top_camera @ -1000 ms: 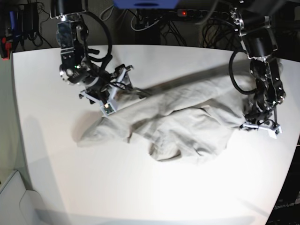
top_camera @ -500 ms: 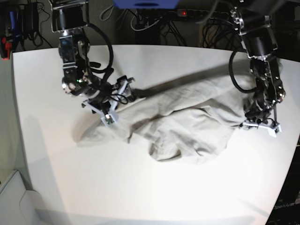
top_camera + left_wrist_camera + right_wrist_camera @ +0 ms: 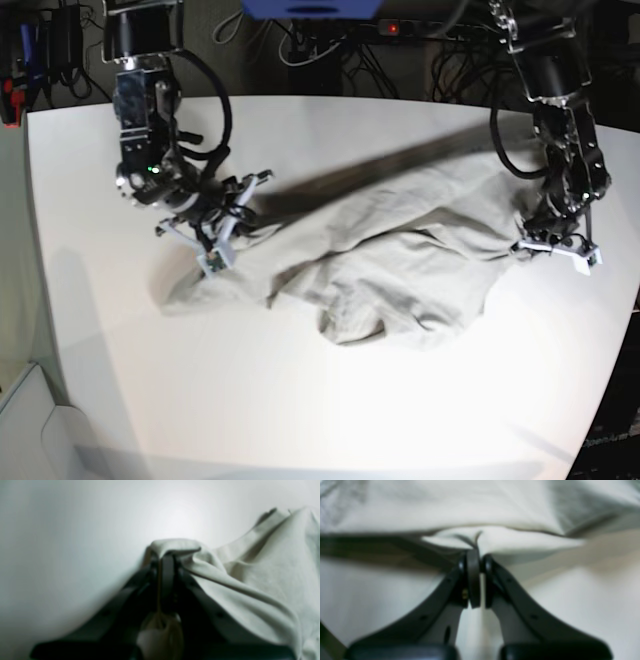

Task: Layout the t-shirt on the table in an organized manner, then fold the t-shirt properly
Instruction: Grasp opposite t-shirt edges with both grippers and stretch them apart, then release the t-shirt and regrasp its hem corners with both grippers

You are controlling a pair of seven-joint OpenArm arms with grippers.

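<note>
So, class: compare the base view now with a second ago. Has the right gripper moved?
Yes. The right gripper, shut on the t-shirt, has shifted toward the table's left edge and slightly nearer its front edge.

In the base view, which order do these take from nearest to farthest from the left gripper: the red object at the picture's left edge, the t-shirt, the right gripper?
1. The t-shirt: its edge is pinched in the left gripper, on the view's right.
2. The right gripper: across the shirt, on the view's left.
3. The red object: beyond the table's left corner.
</note>
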